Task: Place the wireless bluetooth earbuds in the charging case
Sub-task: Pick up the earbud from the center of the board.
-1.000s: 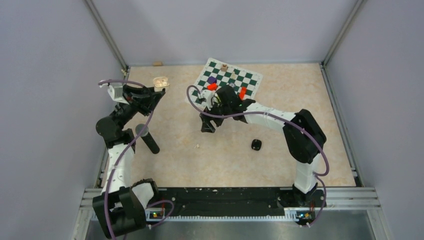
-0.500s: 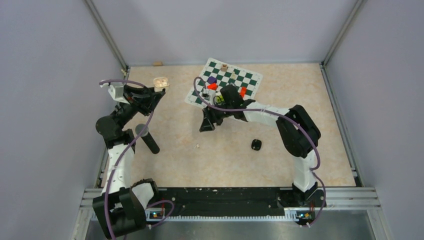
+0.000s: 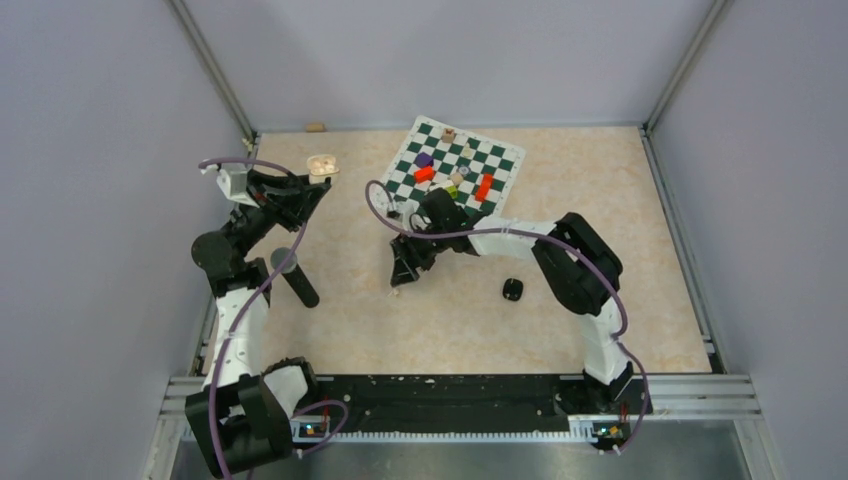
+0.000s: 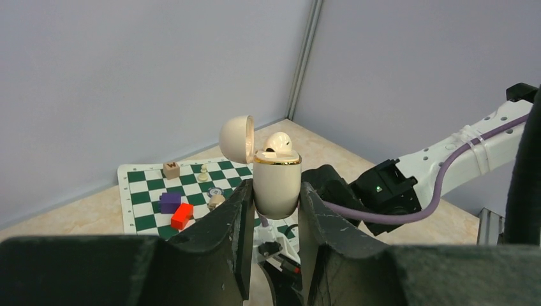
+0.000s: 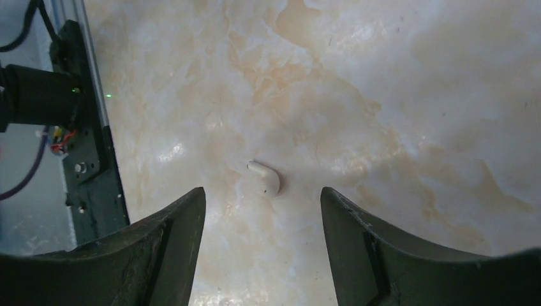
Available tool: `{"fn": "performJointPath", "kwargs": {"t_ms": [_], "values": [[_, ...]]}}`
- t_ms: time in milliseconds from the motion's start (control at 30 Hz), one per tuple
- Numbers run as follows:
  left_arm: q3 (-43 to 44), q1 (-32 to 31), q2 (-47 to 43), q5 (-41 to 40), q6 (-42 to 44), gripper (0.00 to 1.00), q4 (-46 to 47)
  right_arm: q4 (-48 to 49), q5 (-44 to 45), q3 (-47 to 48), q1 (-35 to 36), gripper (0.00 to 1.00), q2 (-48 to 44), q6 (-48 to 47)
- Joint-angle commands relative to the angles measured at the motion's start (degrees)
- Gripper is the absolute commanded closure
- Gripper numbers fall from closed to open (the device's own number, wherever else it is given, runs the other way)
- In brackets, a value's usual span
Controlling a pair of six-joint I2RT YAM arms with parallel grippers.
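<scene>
The charging case (image 4: 276,185) is cream-white with a gold rim, not black. My left gripper (image 4: 275,192) is shut on it and holds it upright above the table at the far left (image 3: 322,165), with its lid (image 4: 237,139) hinged open. One white earbud (image 4: 279,141) sits in the case's top. The other white earbud (image 5: 265,177) lies on the marbled table, just ahead of my open, empty right gripper (image 5: 261,194), between the lines of its two fingers. In the top view the right gripper (image 3: 400,272) points down at the table's middle.
A green-and-white chessboard (image 3: 500,150) lies at the back with red and purple blocks and small pieces on it. A small black object (image 3: 513,289) lies on the table to the right of the right gripper. A black cylinder (image 3: 296,280) lies by the left arm.
My right gripper has moved from the chessboard's near edge toward the front and left, down over the loose earbud. The left arm and the case have not moved.
</scene>
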Motion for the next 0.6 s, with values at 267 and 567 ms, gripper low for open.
{"fn": "performJointPath", "kwargs": {"t_ms": [267,567], "values": [[3.46,0.35,5.64,4.63,-2.86,1.0,6.98,-28.37,16.22,6.26,-6.08,0.23,-17.27,-37.72],[2.47,1.46,5.18,3.97,-0.12,1.0,6.07,-24.8,12.74,-8.2,-16.19,0.21,-25.12,-36.79]]}}
